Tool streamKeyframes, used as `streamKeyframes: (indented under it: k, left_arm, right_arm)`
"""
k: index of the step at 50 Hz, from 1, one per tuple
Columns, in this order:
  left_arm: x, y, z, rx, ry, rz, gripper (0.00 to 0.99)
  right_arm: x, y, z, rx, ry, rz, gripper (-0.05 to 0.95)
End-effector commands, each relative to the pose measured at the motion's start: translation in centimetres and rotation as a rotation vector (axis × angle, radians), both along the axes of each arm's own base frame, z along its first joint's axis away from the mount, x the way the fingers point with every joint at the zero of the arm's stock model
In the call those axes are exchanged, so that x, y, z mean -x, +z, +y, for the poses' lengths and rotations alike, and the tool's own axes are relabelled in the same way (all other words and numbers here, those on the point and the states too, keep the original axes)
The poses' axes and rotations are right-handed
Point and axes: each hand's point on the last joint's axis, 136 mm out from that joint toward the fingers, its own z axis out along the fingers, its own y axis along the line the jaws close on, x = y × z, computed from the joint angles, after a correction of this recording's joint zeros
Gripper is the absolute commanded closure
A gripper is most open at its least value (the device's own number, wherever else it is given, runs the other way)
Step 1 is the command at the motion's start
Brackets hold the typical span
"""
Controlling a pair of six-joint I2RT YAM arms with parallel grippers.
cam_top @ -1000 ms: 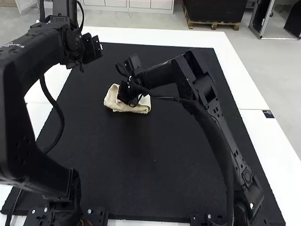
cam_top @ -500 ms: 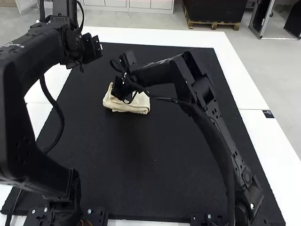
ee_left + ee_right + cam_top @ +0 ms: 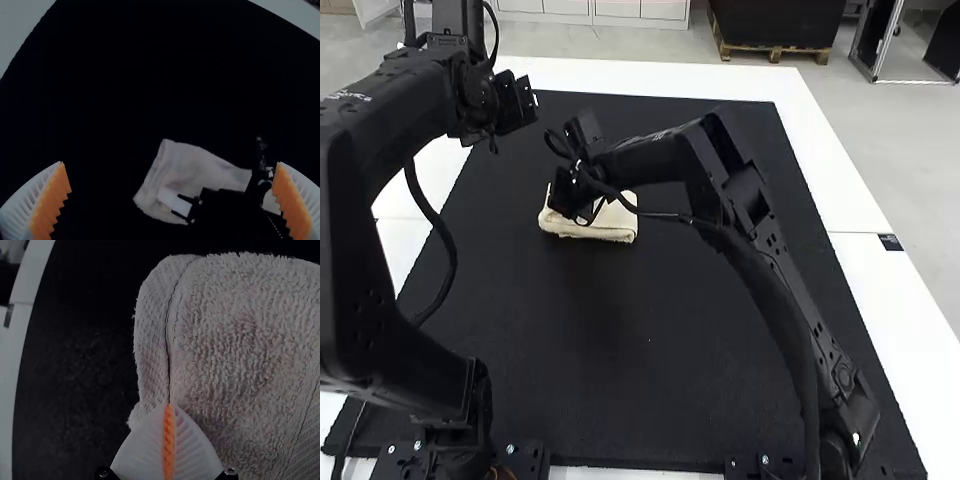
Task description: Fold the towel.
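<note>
A folded towel (image 3: 610, 225) on the black mat (image 3: 650, 330), with the right gripper (image 3: 560, 203) at its left end.
In the high view, the towel lies as a small layered bundle, nearer the mat's far edge than its near edge and somewhat toward the left edge; the left gripper (image 3: 512, 105) is up by the mat's far left corner, apart from the towel. In the left wrist view, the left gripper (image 3: 171, 164) stands wide open with nothing between its pads, and a white finger (image 3: 173, 201) of the right gripper lies across the pale cloth. In the right wrist view, the right gripper (image 3: 169, 406) is closed, its orange pads together, tips at the seam beside the towel's flat border; whether they pinch any cloth, I cannot tell.
</note>
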Motion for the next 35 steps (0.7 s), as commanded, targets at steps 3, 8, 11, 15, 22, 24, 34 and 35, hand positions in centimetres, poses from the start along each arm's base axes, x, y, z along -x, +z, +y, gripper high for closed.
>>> streamKeyframes:
  k: [3,8,11,15,22,24,34,35]
  left_arm:
    - [0.3,0.7,0.1,0.011,0.002,-0.024,0.048]
    - [0.3,0.7,0.1,0.011,0.002,-0.024,0.048]
    - [0.3,0.7,0.1,0.011,0.002,-0.025,0.048]
    - [0.3,0.7,0.1,0.011,0.002,-0.025,0.048]
    - [0.3,0.8,0.0,0.011,0.001,-0.027,0.048]
    - [0.3,0.9,0.0,0.009,0.000,-0.028,0.048]
    - [0.2,0.9,0.0,0.011,0.001,-0.028,0.048]
    - [0.3,0.9,0.0,0.011,0.001,-0.030,0.048]
  right_arm:
    - [1.9,-0.2,1.8,-0.017,0.045,0.015,0.92]
    - [2.2,-0.5,1.9,-0.013,0.050,0.018,0.92]
    - [2.3,-0.9,1.9,-0.006,0.050,0.024,0.92]
    - [2.3,-1.6,1.6,0.006,0.048,0.031,0.92]
    - [2.3,-1.7,1.5,0.008,0.046,0.033,0.92]
    - [2.3,-1.7,1.5,0.008,0.046,0.033,0.92]
    - [2.0,1.6,2.7,-0.050,0.064,0.002,0.92]
    - [1.9,2.0,2.9,-0.057,0.066,-0.004,0.92]
